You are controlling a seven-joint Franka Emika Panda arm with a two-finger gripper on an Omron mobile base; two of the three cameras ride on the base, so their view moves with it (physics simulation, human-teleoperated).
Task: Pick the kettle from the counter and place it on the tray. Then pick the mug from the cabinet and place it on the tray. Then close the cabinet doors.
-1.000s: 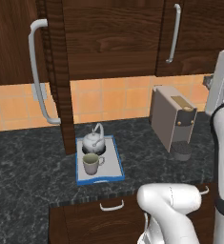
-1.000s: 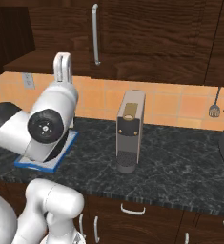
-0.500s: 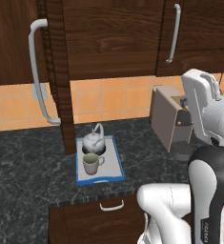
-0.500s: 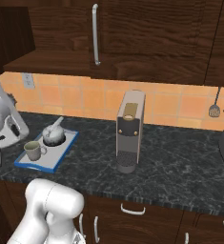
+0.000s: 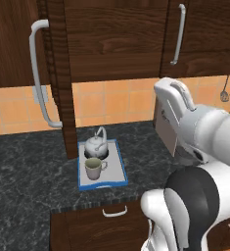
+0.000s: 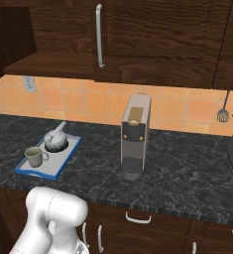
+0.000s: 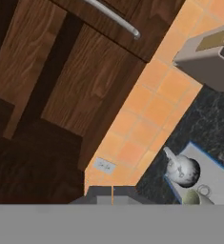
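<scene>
kettle (image 5: 95, 145) and mug (image 5: 93, 168) together on tray (image 5: 117, 169), on tabletop (image 5: 23, 166) – both placements judged done | cabinet doors: left one (image 5: 58, 73) open, closing remains | end effector pressed together, carrying nothing

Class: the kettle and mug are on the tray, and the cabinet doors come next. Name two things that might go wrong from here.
1. The left cabinet door stands open, edge-on, just above the tray. A careless arm sweep toward it might knock the kettle or mug.
2. The coffee machine stands to the right of the tray; a swing may bump it.
</scene>
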